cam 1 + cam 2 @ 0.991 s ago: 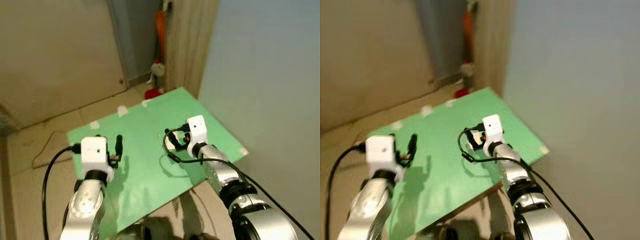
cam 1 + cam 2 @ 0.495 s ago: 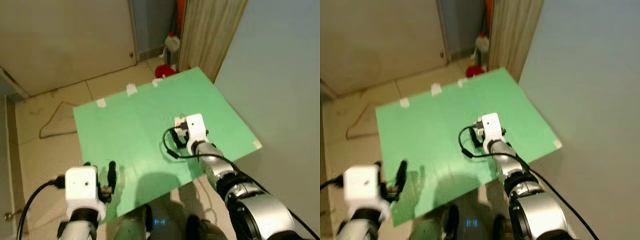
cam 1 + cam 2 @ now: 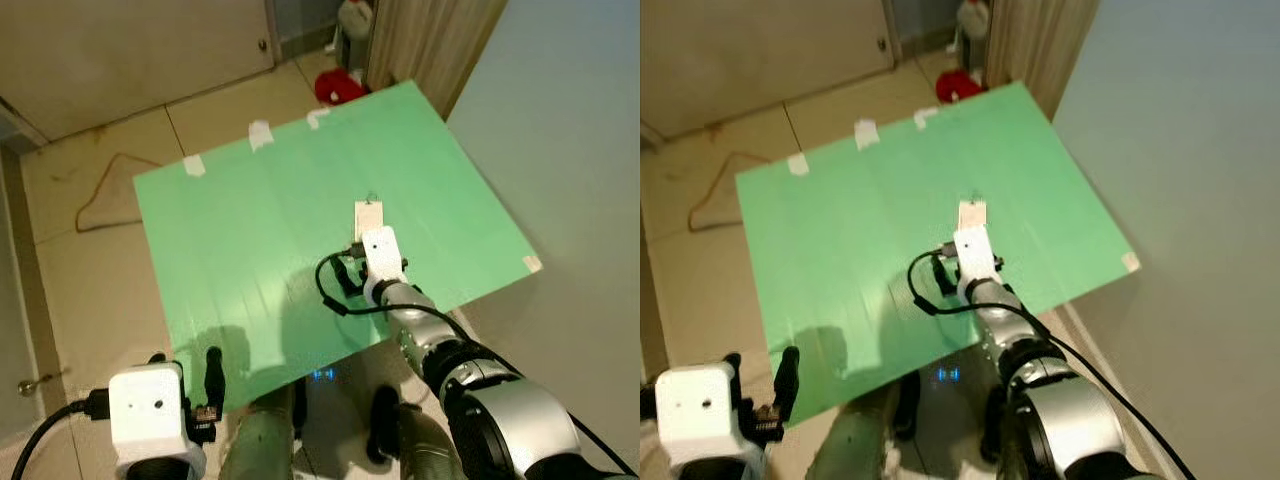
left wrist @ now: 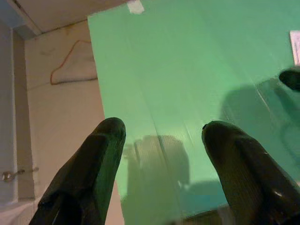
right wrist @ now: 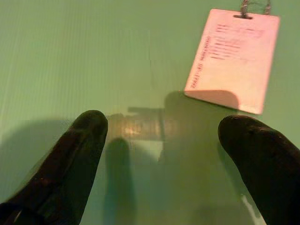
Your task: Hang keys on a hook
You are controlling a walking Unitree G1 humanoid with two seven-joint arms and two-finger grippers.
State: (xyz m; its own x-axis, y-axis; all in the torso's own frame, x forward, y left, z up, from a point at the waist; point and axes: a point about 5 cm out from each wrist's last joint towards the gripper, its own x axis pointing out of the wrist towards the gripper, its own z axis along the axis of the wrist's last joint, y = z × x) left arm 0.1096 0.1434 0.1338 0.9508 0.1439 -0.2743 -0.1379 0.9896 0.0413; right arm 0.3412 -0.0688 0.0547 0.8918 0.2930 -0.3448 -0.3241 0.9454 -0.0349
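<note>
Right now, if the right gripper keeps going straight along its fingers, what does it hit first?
The right gripper is open, pointing down at the green sheet. Straight ahead lies only bare green sheet between its fingers, the pink tag just beyond. Probably the sheet first; depth is unclear.

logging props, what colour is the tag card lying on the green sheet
Pale pink with small dark print; the tag card shows best in the right wrist view.

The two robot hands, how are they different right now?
The right gripper reaches out over the green mat, just short of the pink tag. The left gripper is pulled back at the mat's near edge, with no object near it. Both have two black fingers, spread open and holding nothing.
</note>
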